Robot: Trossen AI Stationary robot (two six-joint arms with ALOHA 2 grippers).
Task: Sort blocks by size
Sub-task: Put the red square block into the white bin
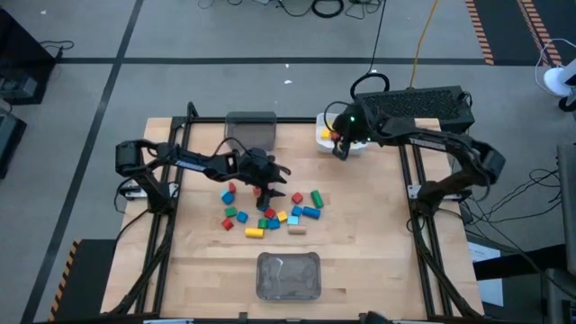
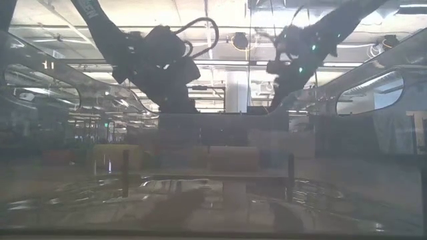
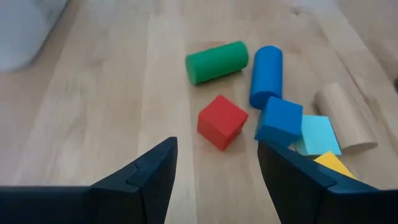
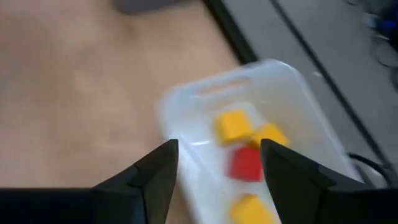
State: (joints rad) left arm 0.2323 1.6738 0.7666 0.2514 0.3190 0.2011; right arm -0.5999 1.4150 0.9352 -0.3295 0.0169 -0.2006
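Spreading wide and empty, left gripper (image 3: pixel 214 163) fingers (image 3: pixel 149 171), hovering just short of a small red wooden cube (image 3: pixel 222 121) at the far edge of the scattered painted wooden blocks (image 1: pixel 270 210) mid-table. Lying just beyond: a green wooden cylinder (image 3: pixel 217 61) and a blue wooden cylinder (image 3: pixel 266 74). Likely lining up a pick; needing a descent astride the cube, then a squeeze. Hanging open and empty over the white plastic bin (image 4: pixel 186 102) at the far right, right gripper (image 4: pixel 217 163), above yellow and red cubes already inside.
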